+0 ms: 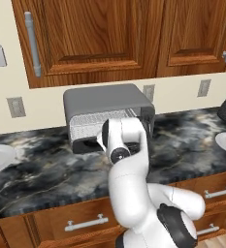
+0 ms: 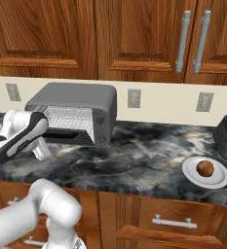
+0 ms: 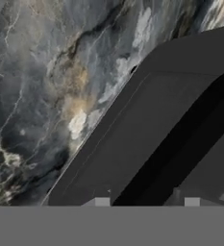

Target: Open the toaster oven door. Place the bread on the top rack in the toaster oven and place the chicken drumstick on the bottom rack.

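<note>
Pointing down at the toaster oven door [image 3: 128,134], which is looking partly open in front of the toaster oven [image 2: 81,99] and leaving a wire rack [image 2: 68,119] exposed above it. Reaching in from the oven's front with the gripper [image 3: 144,202] right at the door's outer edge. Keeping the two fingertips apart, with the black bar handle [image 3: 180,139] running diagonally down into the gap between them; not showing clearly whether the pads are pressing the bar or merely flanking it. Lining up so that the handle's long axis is crossing the finger line, parallel to the oven's front, with the marbled counter [image 3: 36,96] lying just beyond the door's edge. Judging the door step as not yet finished. Waiting well off to the right: a round brown piece of food [image 2: 205,168] on a white plate [image 2: 219,181].
</note>
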Controlling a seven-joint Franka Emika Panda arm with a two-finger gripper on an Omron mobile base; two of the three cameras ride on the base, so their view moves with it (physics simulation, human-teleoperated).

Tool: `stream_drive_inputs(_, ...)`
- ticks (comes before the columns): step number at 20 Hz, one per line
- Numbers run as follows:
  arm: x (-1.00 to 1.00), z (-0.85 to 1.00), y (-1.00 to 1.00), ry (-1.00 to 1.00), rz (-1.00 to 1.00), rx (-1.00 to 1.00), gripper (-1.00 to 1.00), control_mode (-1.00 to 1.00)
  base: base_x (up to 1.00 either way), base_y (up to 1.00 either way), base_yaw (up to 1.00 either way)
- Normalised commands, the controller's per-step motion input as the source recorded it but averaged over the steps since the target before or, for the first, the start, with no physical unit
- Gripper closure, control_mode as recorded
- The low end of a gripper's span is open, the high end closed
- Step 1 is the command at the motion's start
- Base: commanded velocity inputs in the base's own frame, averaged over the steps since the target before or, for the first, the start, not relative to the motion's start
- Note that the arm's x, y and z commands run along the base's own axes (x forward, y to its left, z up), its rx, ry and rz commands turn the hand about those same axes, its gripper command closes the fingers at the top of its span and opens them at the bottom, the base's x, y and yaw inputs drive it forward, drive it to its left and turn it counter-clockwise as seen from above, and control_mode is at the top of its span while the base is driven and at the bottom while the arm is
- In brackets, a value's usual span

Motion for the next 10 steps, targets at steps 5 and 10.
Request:
stream_drive_inputs(5, -0.73, -0.26, 1.00, 1.00, 0.00, -0.45, 1.00, -1.00, 0.00, 0.00, 0.00)
stream_drive_inputs(10, -0.73, -0.25, 1.00, 1.00, 0.00, -0.46, 1.00, -1.00, 0.00, 0.00, 0.00)
